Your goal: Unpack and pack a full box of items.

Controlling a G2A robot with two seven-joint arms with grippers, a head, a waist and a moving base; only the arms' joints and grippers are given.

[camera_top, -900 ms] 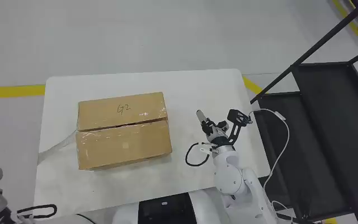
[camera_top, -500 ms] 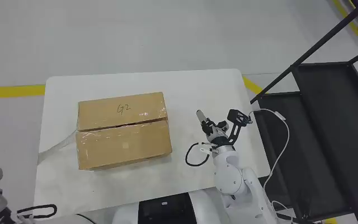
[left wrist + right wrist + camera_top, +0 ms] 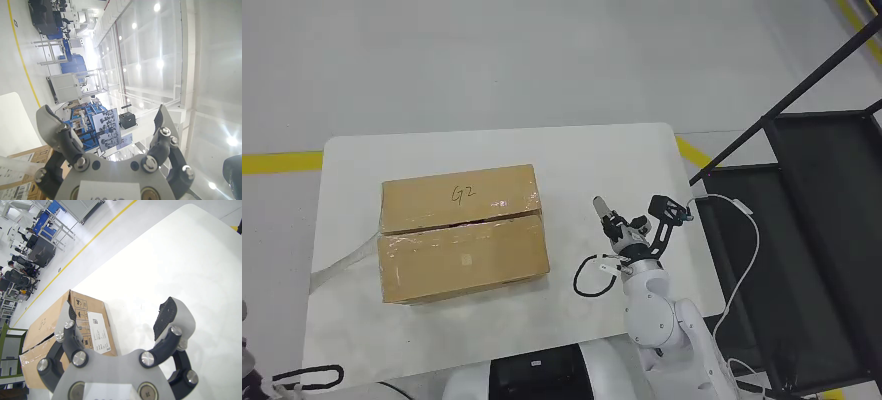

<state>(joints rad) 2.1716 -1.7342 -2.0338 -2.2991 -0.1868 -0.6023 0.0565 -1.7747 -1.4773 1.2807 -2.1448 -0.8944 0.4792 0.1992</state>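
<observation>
Sitting shut on the counter point(image 3: 612, 160), the box point(image 3: 462, 232) has its long axis running left to right in front of the robot. The seam between its two top flaps follows that same line and gapes slightly along part of its length. Judging by the closed flaps, unpacking has not begun.

The right tool point(image 3: 632, 210) hangs over bare counter off the box's right end, near it but not touching, with its jaws spread wide and nothing between them. To reach the seam it would have to travel leftward, along the box's long axis. Its own wrist view shows the labelled end face of the box beside one finger.

The left tool point(image 3: 103, 113) is also wide and empty, and it points up toward the ceiling. A corner of the box sits low beside it, and how close it is cannot be judged. The right arm looks the better placed for the first move, though that is only a reading of the layout.

Compared with the earlier top views, nothing differs: the box, the right tool and its cable lie exactly as they did.
</observation>
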